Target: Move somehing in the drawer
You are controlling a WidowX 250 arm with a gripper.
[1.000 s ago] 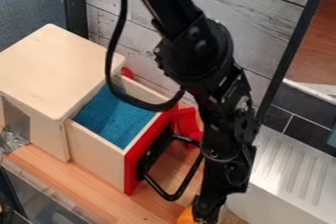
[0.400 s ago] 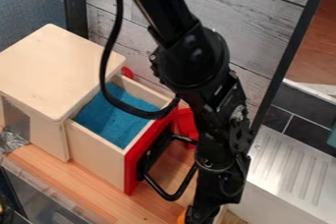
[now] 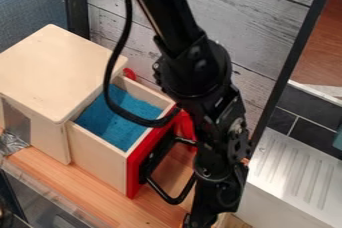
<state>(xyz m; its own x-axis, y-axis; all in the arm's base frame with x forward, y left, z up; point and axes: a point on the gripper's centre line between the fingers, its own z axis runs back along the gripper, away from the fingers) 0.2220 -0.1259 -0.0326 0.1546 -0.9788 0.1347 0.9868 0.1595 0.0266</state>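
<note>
Camera view: black two-finger gripper [image 3: 199,219] at btm edge, hanging low over the light wood counter [image 3: 73,177]; can't tell if it's spread, pressed together or pinching sth. Small orange bit [image 3: 184,218] shows right at its L edge, mostly hidden; can't tell if held. Pale wooden drawer w/ red front [image 3: 97,156] is up & L of gripper, pulled part-way out of the pale wooden box [image 3: 53,67], which sits farther up-L. Blue lining [image 3: 120,122] visible inside drawer. Drawer's black bar handle [image 3: 175,200] is just up-L of gripper. Red item [image 3: 186,127] above gripper, partly behind arm, near drawer front. Ridged silver metal surface [image 3: 294,172] up & R of gripper. Crumpled foil [image 3: 12,143] far L of it, by the box. Grey plank wall [image 3: 267,2] well above gripper, behind arm.
</note>
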